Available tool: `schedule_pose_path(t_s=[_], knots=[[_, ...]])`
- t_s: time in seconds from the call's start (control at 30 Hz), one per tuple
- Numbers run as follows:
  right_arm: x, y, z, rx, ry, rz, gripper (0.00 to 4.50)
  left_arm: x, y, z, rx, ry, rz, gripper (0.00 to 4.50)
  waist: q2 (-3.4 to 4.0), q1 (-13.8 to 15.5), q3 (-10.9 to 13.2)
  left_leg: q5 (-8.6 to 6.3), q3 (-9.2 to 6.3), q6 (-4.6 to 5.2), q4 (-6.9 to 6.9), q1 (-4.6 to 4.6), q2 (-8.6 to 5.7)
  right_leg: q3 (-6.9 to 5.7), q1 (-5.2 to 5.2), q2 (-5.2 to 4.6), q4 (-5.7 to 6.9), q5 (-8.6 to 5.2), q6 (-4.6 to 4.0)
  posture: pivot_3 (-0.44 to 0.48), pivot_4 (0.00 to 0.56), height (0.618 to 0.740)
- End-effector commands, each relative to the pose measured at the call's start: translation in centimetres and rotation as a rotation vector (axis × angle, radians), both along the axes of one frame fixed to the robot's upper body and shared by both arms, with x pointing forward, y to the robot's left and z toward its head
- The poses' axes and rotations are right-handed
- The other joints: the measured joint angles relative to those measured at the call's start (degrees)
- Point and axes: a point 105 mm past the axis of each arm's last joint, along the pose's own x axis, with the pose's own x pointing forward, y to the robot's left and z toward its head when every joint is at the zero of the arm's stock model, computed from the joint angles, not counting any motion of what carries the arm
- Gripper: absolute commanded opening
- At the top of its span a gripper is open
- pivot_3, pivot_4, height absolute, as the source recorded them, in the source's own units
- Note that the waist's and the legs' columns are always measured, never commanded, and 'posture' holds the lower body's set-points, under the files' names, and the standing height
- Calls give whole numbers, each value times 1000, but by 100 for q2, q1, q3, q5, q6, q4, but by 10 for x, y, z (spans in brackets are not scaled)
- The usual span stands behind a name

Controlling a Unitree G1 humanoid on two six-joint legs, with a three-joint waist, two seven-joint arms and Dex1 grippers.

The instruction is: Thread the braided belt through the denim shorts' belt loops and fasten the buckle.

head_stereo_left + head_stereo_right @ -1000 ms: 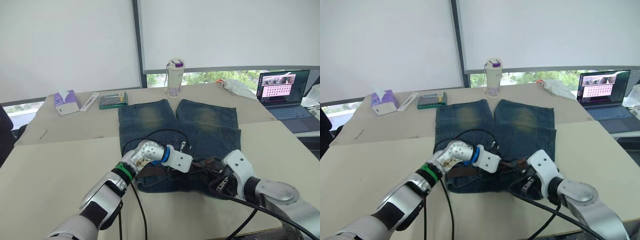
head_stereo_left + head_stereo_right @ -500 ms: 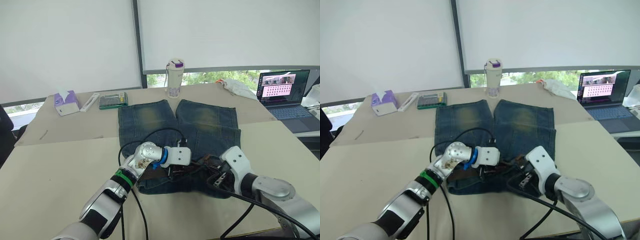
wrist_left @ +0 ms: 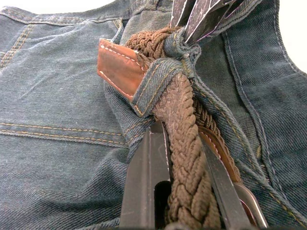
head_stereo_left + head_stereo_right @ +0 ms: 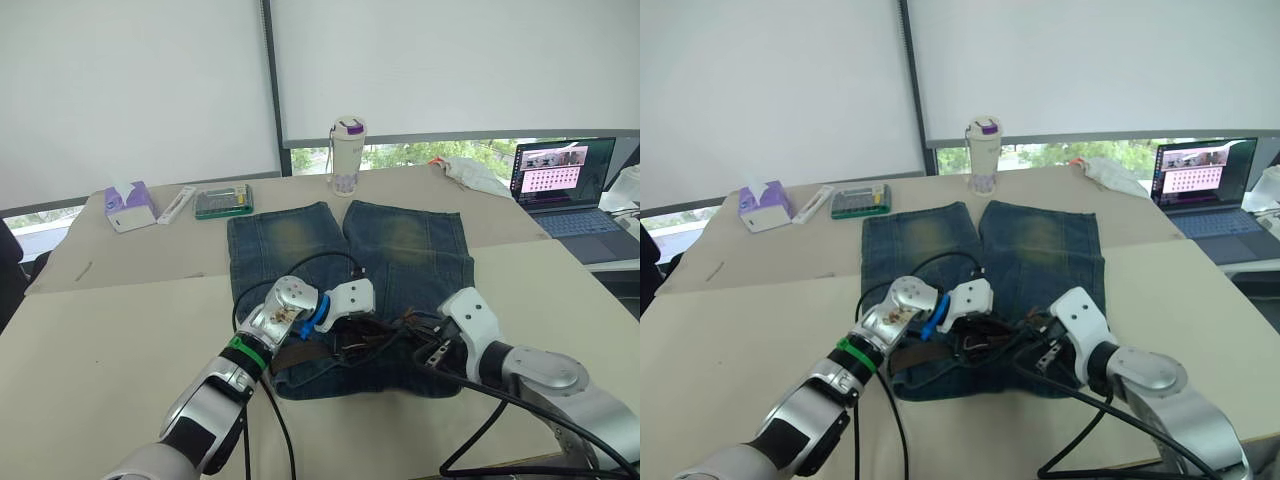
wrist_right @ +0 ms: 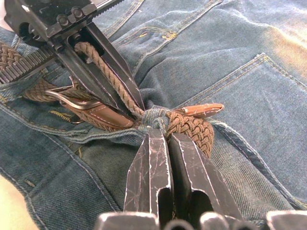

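Note:
The denim shorts point(image 4: 400, 240) lie flat on the table, waistband towards me. The braided belt point(image 3: 184, 158) runs between my left gripper's fingers and under a belt loop point(image 3: 156, 84). Past the loop its leather tip point(image 3: 120, 67) sticks out. My left gripper point(image 3: 180, 141) is shut on the belt at the waistband's middle point(image 4: 350, 335). My right gripper point(image 5: 163, 132) is shut on the denim of that belt loop point(image 5: 156, 117), fingertip to fingertip with the left one. The silvery buckle point(image 5: 72, 96) lies on the waistband under the left fingers point(image 5: 110, 72).
Beyond the shorts stands a white bottle point(image 4: 350, 155). A green case point(image 4: 225, 200), a white bar and a tissue box point(image 4: 130, 205) sit at the far left. A laptop point(image 4: 565, 175) and a white cloth point(image 4: 470, 172) are at the far right. Black cables point(image 4: 300, 270) loop over the shorts.
My left gripper has turned away from me with the belt in it. The right gripper stays at the waistband. The view has shifted slightly.

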Motion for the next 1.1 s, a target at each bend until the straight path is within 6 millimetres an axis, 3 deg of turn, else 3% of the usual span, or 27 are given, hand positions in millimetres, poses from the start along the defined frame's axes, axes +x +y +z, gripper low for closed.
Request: schedule_pose_path(t_s=[0.03, 0.13, 0.3, 0.47, 0.77, 1.1], knots=[[-10, 10, 11, 0, -27, 98, 756, 0, -6, 16, -44, -26, -31, 0, -1, 5, 2, 0, 0, 0, 0, 0, 0, 0, 0, -1, 0, 0, 0, 0, 150, 740], [-14, 1, 17, -92, -51, 120, 1728, 0, -4, 17, -30, -180, -72, 0, 4, 12, 7, 0, -1, 0, 0, -3, 1, -1, 0, -4, -2, 0, 0, 0, 150, 740], [-7, -16, 36, -308, -175, 133, 1728, -5, -7, 19, -41, -344, -140, 0, 10, 23, 14, 9, -1, -15, 0, -9, -1, -3, -1, -24, -2, -3, 7, 0, 150, 740], [6, -19, 44, -426, -247, 166, 1728, -8, -8, 18, -45, -377, -160, 0, 8, 22, 15, 10, -1, -17, 0, -11, -4, -5, 0, -29, -2, -8, 16, 0, 150, 740], [4, -13, 24, -554, -185, 347, 1728, -7, -10, 18, -56, -384, -142, 0, 9, 23, 16, 16, -3, -23, 0, -15, -7, -9, 0, -33, -3, -10, 19, 0, 150, 740], [9, -7, 17, -565, -194, 356, 1728, -8, -10, 17, -61, -383, -135, 0, 9, 21, 16, 16, -4, -24, 0, -14, -6, -9, 0, -32, -3, -10, 19, 0, 150, 740]])
